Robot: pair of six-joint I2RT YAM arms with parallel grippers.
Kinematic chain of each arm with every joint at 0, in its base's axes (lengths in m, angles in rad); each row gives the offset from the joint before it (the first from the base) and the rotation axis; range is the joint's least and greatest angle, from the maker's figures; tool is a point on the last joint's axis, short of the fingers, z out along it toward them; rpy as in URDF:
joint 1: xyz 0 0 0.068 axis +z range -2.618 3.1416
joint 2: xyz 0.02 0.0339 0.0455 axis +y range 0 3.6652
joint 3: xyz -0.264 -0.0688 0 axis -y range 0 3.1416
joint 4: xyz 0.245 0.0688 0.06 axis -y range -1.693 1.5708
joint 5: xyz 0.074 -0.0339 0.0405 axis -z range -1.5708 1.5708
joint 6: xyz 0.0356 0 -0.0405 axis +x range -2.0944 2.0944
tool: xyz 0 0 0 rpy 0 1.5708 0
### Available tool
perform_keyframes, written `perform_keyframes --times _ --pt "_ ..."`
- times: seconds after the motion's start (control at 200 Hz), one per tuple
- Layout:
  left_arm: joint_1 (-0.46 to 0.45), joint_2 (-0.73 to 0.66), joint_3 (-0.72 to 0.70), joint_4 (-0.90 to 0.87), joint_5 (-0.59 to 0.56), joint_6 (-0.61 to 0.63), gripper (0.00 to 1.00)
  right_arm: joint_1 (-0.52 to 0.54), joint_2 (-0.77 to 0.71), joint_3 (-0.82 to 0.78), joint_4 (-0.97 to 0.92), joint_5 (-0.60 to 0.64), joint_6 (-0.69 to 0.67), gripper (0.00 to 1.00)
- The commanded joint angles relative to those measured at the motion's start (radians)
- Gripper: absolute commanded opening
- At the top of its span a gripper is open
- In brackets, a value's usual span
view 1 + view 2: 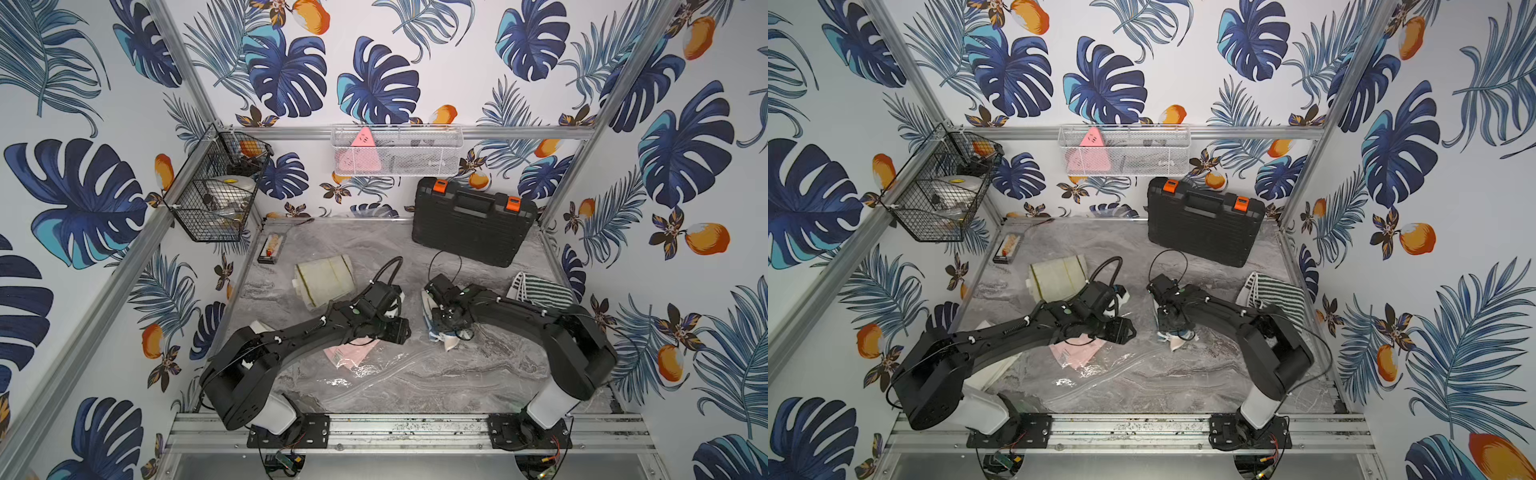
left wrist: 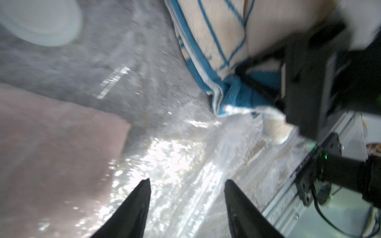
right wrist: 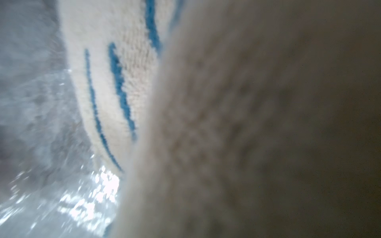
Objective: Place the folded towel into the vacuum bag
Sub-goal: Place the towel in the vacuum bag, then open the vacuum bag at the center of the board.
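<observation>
1. Since the left arm's jaws stand wide with nothing between them, just above the crinkled vacuum bag, the film looks unheld. It could sag shut, and the folded towel would then slide over the top instead of inside.
2. The towel hangs mid-surface at the bag's right edge. It seems pinched by one bunched fold in the right arm's jaws, which the cloth mostly hides. A loose layer could unfold or slip out.
3. A pink cloth lies on the bag's left side and may snag the incoming towel.
4. Both arms reach in from the near rail with elbows spread and wrists tipped down. Their tips are near each other, so a sideways push risks a collision.
</observation>
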Motion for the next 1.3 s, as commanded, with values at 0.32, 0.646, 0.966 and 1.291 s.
perform_keyframes --times 0.32,0.646,0.966,1.291 --pt "-0.315 0.198 0.144 -0.263 -0.396 0.206 0.73 -0.147 -0.246 -0.121 -0.056 -0.173 -0.043 0.00" --pt "-0.369 0.272 0.183 -0.261 -0.640 0.232 0.60 -0.156 -0.322 -0.152 -0.096 -0.192 -0.038 0.00" --pt "-0.340 0.199 0.211 -0.234 -0.606 0.229 0.00 -0.079 -0.474 -0.234 -0.164 -0.279 0.131 0.00" --pt "-0.290 0.061 0.297 -0.267 -0.556 0.171 0.00 0.498 -0.492 -0.331 0.058 -0.049 0.388 0.00"
